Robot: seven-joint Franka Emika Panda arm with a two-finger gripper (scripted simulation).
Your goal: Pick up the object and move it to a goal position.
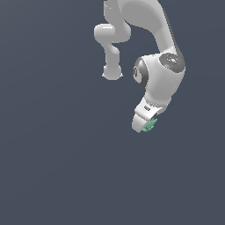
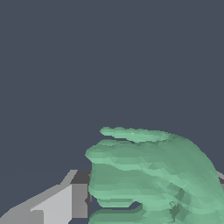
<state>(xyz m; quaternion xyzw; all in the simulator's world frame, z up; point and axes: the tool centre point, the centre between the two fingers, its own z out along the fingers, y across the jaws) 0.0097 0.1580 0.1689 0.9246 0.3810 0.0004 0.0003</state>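
- Mint-green and jagged, the object (image 1: 150, 125) sits right at the tip of my pincer (image 1: 145, 123), poking out past the white fingers towards the exterior view's right.
- Seen from the wrist, the object (image 2: 151, 175) fills the space directly ahead of my pincer (image 2: 131, 205), with a grey finger (image 2: 57, 203) flat against one side of it and only a sliver of the other finger showing past its far edge.
- I judge my pincer to be spread wide around the object, since the lump sits between the fingers with no gap I can see.
- Its ridges run across the wrist view from one finger towards the other, so its longer side seems to lie across my grip; I cannot be sure of this.
- Whether the object is lifted or resting on something I cannot tell: the background is one even slate-blue, with no counter edge, corner or shadow to place it by.
- No goal marker shows in either view, so I cannot say which way the carry should go.
- My arm (image 1: 163, 74) curls down from the exterior view's top edge, wrist bent over the object.
- Nothing else appears near me, so I see no obstacle to moving off.
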